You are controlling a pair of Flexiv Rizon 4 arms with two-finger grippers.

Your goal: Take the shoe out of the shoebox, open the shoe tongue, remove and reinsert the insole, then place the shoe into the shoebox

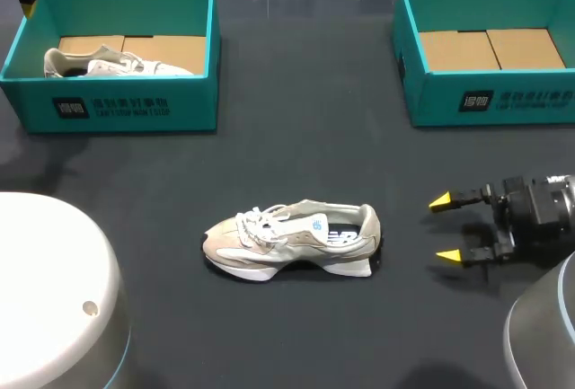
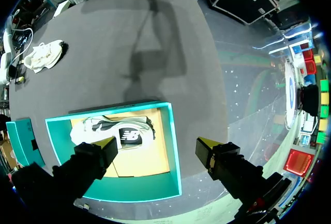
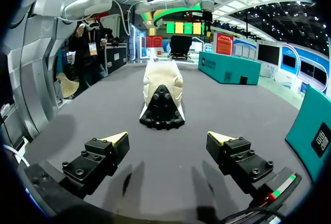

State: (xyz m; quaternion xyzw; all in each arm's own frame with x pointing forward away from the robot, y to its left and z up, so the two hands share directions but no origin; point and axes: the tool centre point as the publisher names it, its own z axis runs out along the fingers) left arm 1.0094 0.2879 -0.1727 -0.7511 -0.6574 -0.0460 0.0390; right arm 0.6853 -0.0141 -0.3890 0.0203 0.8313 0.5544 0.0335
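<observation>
A beige and white shoe (image 1: 292, 241) lies on its sole in the middle of the dark table, toe to the left. My right gripper (image 1: 446, 227) hovers just right of its heel, open and empty. In the right wrist view the shoe's heel (image 3: 162, 97) sits straight ahead of the open right gripper (image 3: 168, 137), a short way off. A second shoe (image 1: 117, 64) lies in the left teal shoebox (image 1: 126, 110). My left gripper (image 2: 163, 144) hangs open high above that shoebox (image 2: 173, 146), over its near wall, with the boxed shoe (image 2: 119, 131) below it.
An empty teal shoebox (image 1: 485, 101) with a cardboard floor stands at the back right; its wall (image 3: 315, 131) shows beside my right gripper. A white rounded robot base (image 1: 45, 290) fills the front left corner.
</observation>
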